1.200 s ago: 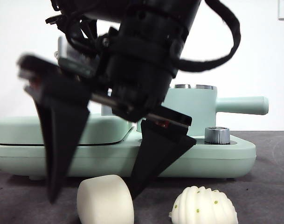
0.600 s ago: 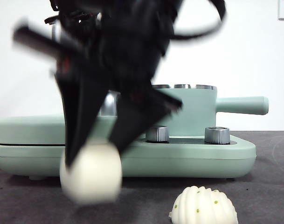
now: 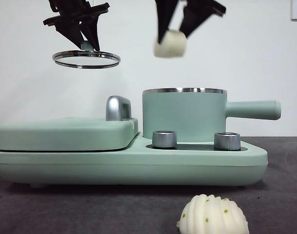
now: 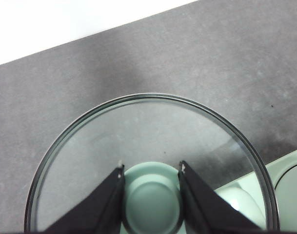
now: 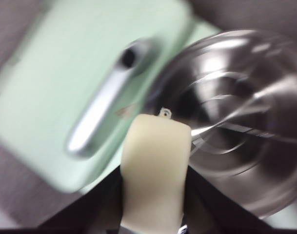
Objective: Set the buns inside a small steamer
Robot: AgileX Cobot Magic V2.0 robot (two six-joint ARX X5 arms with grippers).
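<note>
The small steamer (image 3: 183, 114), a mint-green pot with a steel rim and side handle, stands open on its base; its steel inside (image 5: 236, 131) shows in the right wrist view. High above it, my right gripper (image 3: 175, 36) is shut on the smooth block bun (image 3: 170, 44) (image 5: 155, 170). My left gripper (image 3: 87, 41) (image 4: 150, 170) is shut on the green knob (image 4: 152, 200) of the glass lid (image 3: 86, 59) (image 4: 138, 141), held up at the upper left. The pleated bun (image 3: 212, 214) with green specks lies on the table in front.
The flat mint-green hinged lid section (image 3: 65, 134) with its steel handle (image 3: 118, 108) lies left of the pot on the shared base (image 3: 128, 168). Two steel knobs (image 3: 164, 139) sit in front of the pot. The table top (image 3: 89, 209) is dark grey.
My right gripper closed on the smooth bun on the table and lifted it up and to the right, to above the pot. The left gripper with the lid is now visible.
</note>
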